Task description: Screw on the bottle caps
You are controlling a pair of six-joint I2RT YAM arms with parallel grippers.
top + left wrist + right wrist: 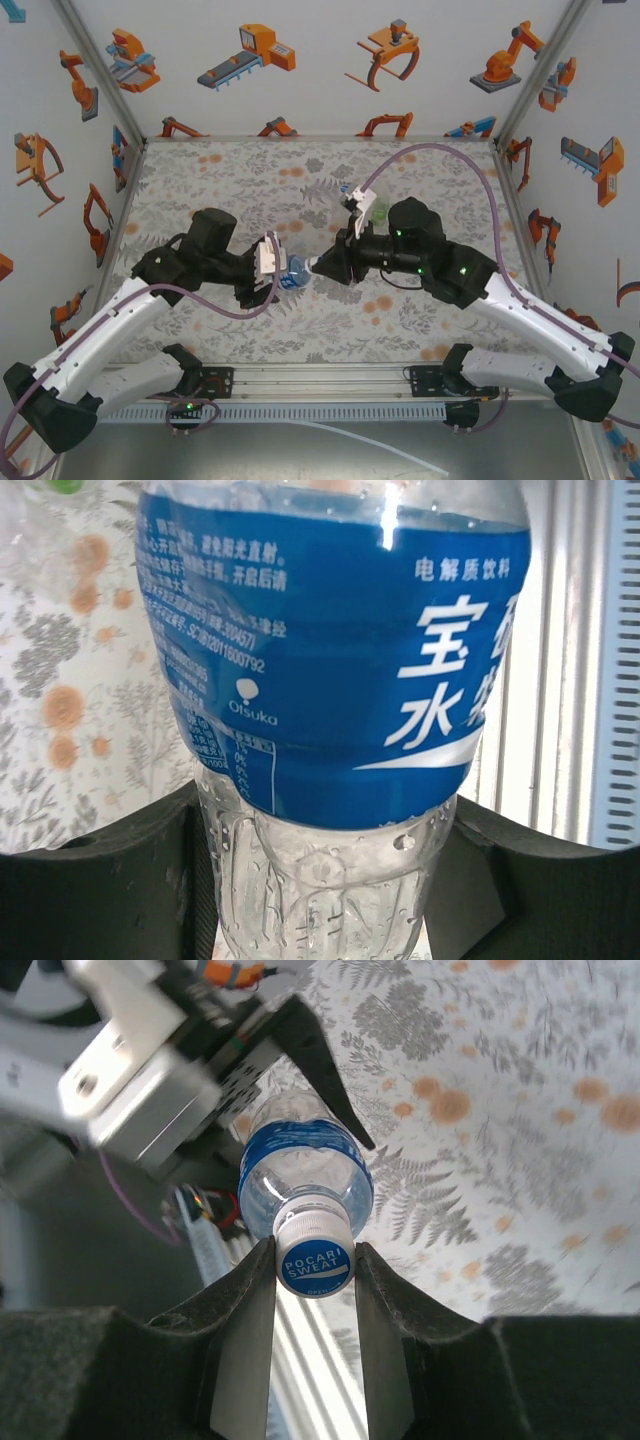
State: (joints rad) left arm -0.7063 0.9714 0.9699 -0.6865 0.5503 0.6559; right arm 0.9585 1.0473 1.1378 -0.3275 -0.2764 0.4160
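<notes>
Right gripper (315,1248), jaws clamped on the bottle cap (315,1268), faces left gripper (325,815), jaws clamped on the blue-label bottle (330,660); rotation is best kept coaxial with the bottle.

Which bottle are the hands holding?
The blue-label bottle: the left hand grips its body, the right hand its cap. The green bottle sits farther back, unheld.

Seen from high behind, looking down on the floral table (250,180). Close from both wrists, sharing one clear blue-labelled plastic bottle (330,660).
</notes>
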